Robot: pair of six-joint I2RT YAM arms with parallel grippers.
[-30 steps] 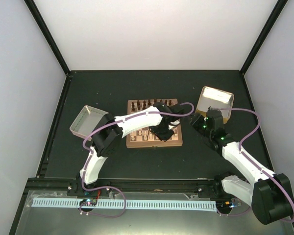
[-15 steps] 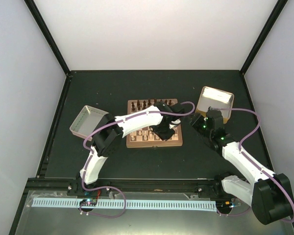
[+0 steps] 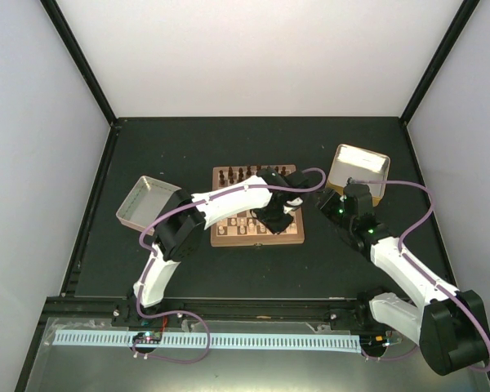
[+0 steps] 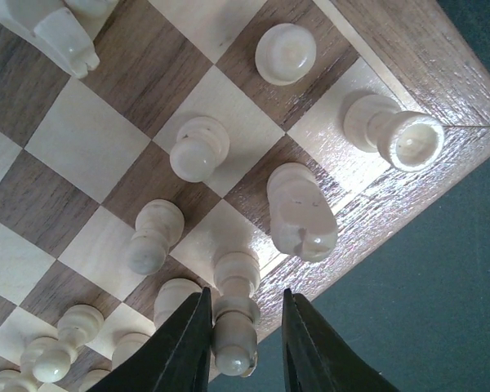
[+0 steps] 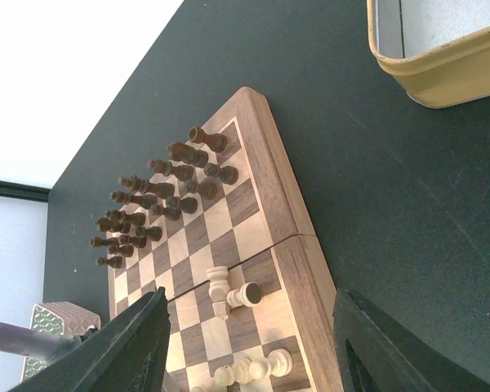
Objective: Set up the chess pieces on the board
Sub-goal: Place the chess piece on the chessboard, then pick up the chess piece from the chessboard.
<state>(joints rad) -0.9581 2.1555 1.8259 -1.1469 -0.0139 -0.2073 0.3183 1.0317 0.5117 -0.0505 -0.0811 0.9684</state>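
Note:
The board (image 3: 257, 240) lies mid-table, dark pieces along its far rows and pale chess pieces (image 3: 243, 224) along its near rows. My left gripper (image 3: 271, 219) is low over the near right corner. In the left wrist view its jaws (image 4: 246, 291) stand slightly open around an upright pale piece (image 4: 234, 327): the piece touches the left finger, and a gap shows on the right. A knight (image 4: 300, 214) and a rook (image 4: 392, 131) stand beside it. My right gripper (image 5: 251, 296) hangs open and empty above the board's right edge, over two toppled pale pieces (image 5: 229, 292).
A grey tray (image 3: 145, 202) sits left of the board and a yellow-sided tray (image 3: 359, 170) to its back right, also the tray (image 5: 441, 49) in the right wrist view. Dark pieces (image 5: 159, 196) fill the far rows. White walls frame the dark table.
My left gripper's jaws have parted a little around the pale piece. Neither arm has visibly shifted.

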